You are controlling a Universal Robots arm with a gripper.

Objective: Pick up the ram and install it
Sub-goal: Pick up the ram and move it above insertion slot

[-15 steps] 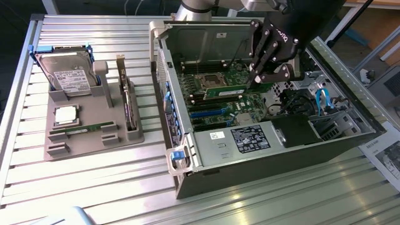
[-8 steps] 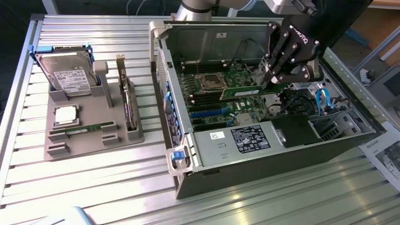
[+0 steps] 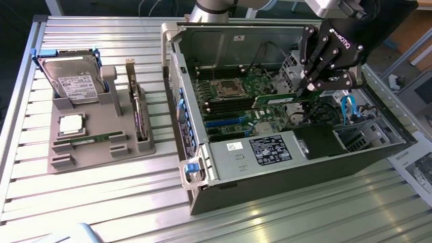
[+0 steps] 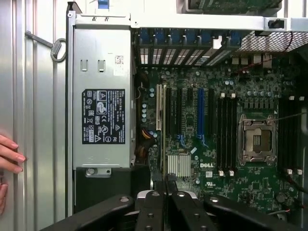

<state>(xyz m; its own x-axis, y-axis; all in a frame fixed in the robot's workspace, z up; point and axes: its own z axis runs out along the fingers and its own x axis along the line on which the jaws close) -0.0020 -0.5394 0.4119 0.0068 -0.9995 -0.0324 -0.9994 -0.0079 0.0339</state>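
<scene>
My gripper [image 3: 312,90] hangs inside the open computer case [image 3: 202,167], shut on the ram [image 3: 275,98], a narrow green stick lying level above the motherboard [image 3: 250,119]. In the wrist view the two black fingers [image 4: 153,209] stand pressed close together. They are over the board, beside the heatsink [image 4: 179,165]. The black memory slots [image 4: 226,130] run next to the empty processor socket [image 4: 257,139]. A second ram stick [image 3: 91,138] lies in the grey tray [image 3: 101,157] at the exterior view's left.
The tray also carries a hard drive [image 3: 74,81], a square silver processor chip [image 3: 71,124] and an upright expansion card [image 3: 135,101]. The power supply [image 4: 101,115] and blue cables [image 3: 347,109] sit inside the case. A person's hand [image 4: 7,156] rests beside the case.
</scene>
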